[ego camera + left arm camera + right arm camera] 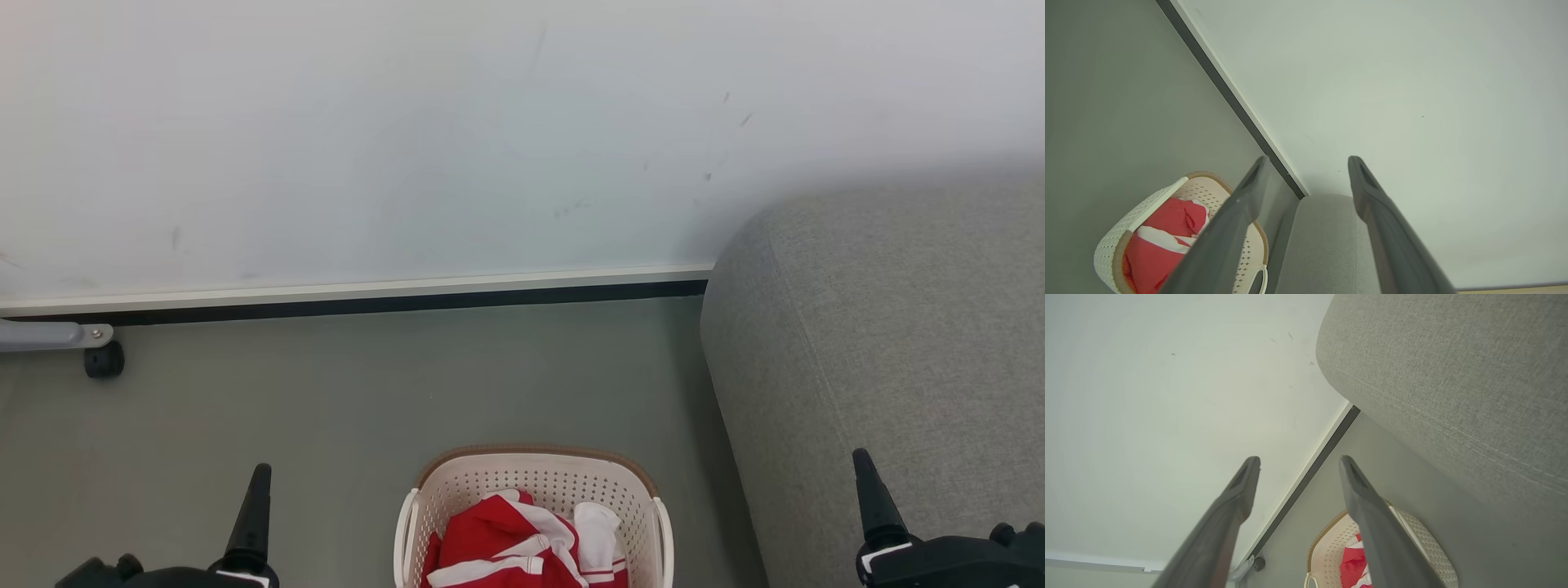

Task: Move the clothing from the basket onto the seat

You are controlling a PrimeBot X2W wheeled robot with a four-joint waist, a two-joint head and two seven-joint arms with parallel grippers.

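- Two claws, both spread, gripping nothing: your left gripper (pixel 1308 160), your right gripper (pixel 1299 459).
- Red-and-white clothing (pixel 506 539) lies heaped inside the basket (pixel 531 452), which stands on the floor (pixel 367 392) near the seat (pixel 882 343), off its left edge.

The basket (pixel 490 483) and clothing (pixel 498 535) run off the head view's bottom edge — near halves unseen.

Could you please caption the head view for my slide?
Clothing in the basket on the floor, seat to its right.

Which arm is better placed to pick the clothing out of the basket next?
Probably right: left gripper and right gripper, both open, flank the basket, but right is on the seat side.
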